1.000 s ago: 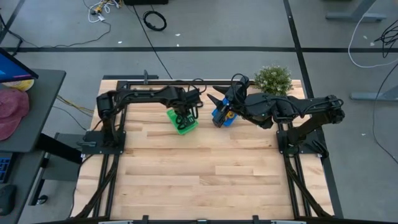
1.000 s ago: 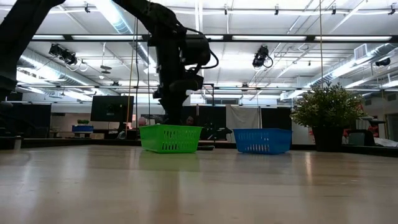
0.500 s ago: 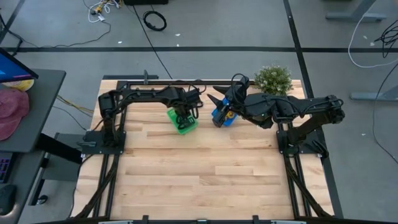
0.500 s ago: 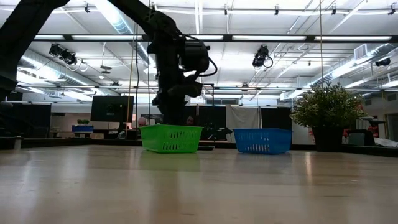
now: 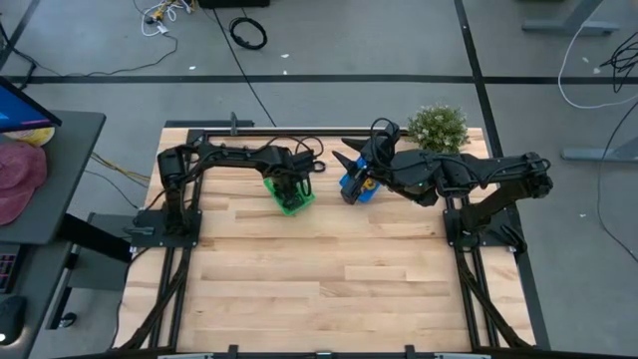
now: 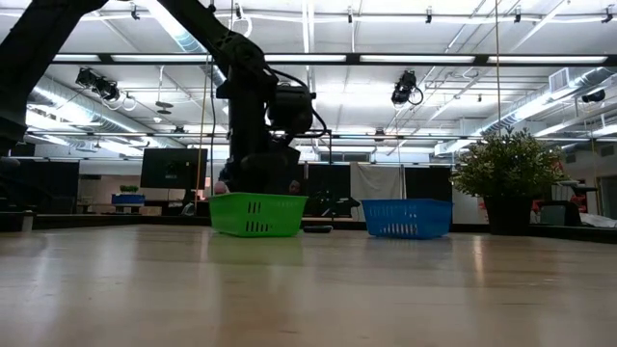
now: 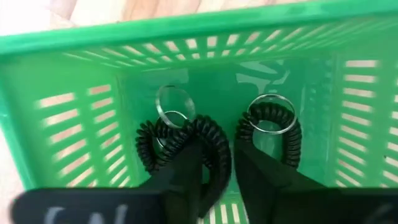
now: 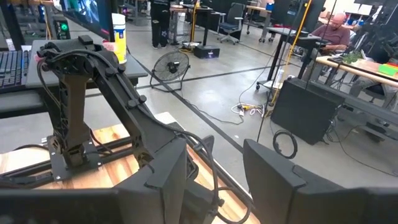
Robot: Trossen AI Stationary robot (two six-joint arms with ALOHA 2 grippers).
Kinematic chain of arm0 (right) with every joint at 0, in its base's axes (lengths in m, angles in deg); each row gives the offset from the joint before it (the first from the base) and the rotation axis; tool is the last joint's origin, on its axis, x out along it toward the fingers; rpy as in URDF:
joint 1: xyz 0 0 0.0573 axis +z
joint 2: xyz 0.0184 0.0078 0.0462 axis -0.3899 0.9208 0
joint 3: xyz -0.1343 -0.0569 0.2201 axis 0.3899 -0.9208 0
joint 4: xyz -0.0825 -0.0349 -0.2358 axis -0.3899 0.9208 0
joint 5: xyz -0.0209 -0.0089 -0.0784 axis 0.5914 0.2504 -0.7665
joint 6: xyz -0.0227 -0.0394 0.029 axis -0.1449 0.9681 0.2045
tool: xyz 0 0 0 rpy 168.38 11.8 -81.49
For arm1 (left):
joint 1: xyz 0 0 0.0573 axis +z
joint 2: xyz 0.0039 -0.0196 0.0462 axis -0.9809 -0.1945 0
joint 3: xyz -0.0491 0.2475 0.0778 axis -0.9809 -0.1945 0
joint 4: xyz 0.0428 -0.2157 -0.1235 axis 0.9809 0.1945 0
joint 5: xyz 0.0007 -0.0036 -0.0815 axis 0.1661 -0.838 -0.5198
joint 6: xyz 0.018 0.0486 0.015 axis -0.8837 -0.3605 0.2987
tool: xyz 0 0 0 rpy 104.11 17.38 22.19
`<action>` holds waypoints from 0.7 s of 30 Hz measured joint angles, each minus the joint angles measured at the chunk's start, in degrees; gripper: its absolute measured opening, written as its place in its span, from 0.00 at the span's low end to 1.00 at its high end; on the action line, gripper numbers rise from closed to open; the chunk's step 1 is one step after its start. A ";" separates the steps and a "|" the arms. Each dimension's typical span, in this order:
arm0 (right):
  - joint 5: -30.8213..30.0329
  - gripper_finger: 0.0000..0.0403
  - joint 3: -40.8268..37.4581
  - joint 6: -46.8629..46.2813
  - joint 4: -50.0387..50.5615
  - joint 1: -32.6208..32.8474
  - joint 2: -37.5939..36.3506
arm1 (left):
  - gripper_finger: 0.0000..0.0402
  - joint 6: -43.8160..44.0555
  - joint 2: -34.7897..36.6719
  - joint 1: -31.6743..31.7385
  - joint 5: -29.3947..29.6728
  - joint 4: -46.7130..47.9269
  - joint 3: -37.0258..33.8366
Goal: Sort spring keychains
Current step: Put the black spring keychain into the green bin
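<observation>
Two black spring keychains with metal rings lie on the floor of the green basket (image 7: 186, 28): one (image 7: 165, 140) beside my left fingers, the other (image 7: 277, 127) apart from them. My left gripper (image 7: 230, 171) reaches down into that basket (image 5: 289, 192) (image 6: 258, 214), fingers open, with nothing between them. My right gripper (image 8: 214, 168) is open and holds nothing. It hovers over the blue basket (image 5: 359, 186) (image 6: 407, 218), whose contents are partly hidden. An orange keychain shows in the blue basket. My left gripper comes from above, pointing down into the green basket. One finger (image 7: 186, 171) lies against the coil (image 7: 208, 140) of the nearer black keychain, which rests on the basket floor. Nothing is pinched. I cannot tell whether the fingertips press on the floor.
A potted plant (image 5: 437, 127) (image 6: 508, 178) stands at the table's far right corner, behind the blue basket. Both baskets sit near the far edge, side by side. The wide wooden surface (image 5: 319, 279) lies toward the near edge.
My left gripper has moved down into the green basket. The basket has slid a little toward the table's left. My right arm has kept still.
</observation>
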 joint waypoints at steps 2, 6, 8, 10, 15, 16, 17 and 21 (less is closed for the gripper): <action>0.01 0.40 0.00 0.00 0.01 0.00 0.00 | 0.29 0.04 0.44 0.00 0.00 -0.18 0.00; 0.02 0.40 0.00 0.02 0.01 0.00 0.00 | 0.42 -0.01 1.80 0.00 -1.50 -0.61 -0.04; 0.02 0.40 0.00 0.04 0.09 0.00 0.00 | 0.48 -0.08 3.06 0.00 -2.07 -0.98 -0.04; 0.00 0.40 0.00 0.03 0.17 0.00 0.00 | 0.54 -0.13 4.64 0.00 -2.16 -1.12 -0.04; 0.00 0.40 0.00 0.20 0.42 0.00 0.00 | 0.63 0.01 10.44 -0.37 0.40 -1.88 -0.04; 0.00 0.40 0.00 0.22 0.47 0.00 0.00 | 0.63 0.29 11.98 -0.45 1.46 -1.87 -0.04; 0.00 0.40 0.00 0.22 0.47 -0.02 0.00 | 0.63 1.04 13.65 -0.86 3.18 -2.53 -0.04; -0.04 0.40 0.00 0.26 0.64 -0.01 0.00 | 0.62 4.47 21.65 -2.53 9.81 -4.96 -0.04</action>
